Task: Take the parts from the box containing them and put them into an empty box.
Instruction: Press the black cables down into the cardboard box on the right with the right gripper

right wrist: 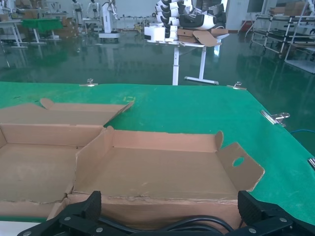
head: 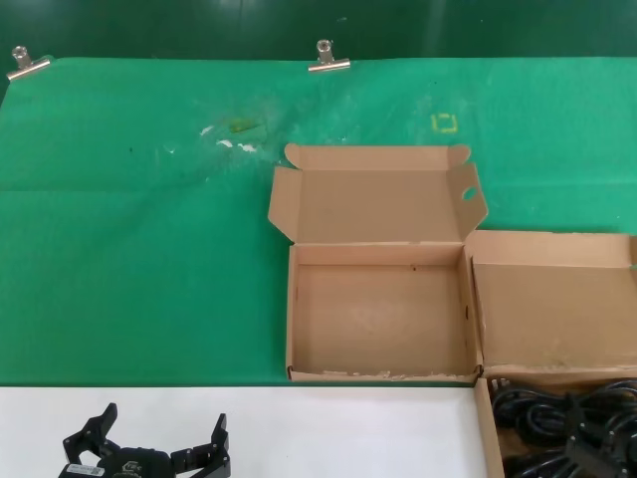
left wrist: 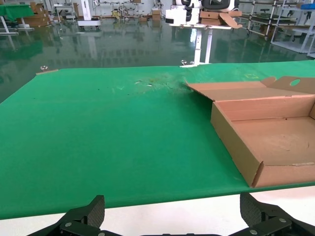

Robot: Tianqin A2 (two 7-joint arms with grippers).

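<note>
Brown cardboard boxes (head: 378, 319), black power cords (head: 537, 413), green table cloth (head: 139, 259)

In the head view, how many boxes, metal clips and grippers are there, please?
Cardboard boxes: 2 (empty box, cord box)
Metal clips: 2
Grippers: 2 (left gripper, right gripper)
Total: 6

empty box (head: 378, 317) centre on table (head: 139, 259); cord box (head: 485, 418) just right, holding cords (head: 542, 413).

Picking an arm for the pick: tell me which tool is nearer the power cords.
Right. The right tool hangs directly over the power cords in their box; the left tool sits over the white table edge, far across.
</note>
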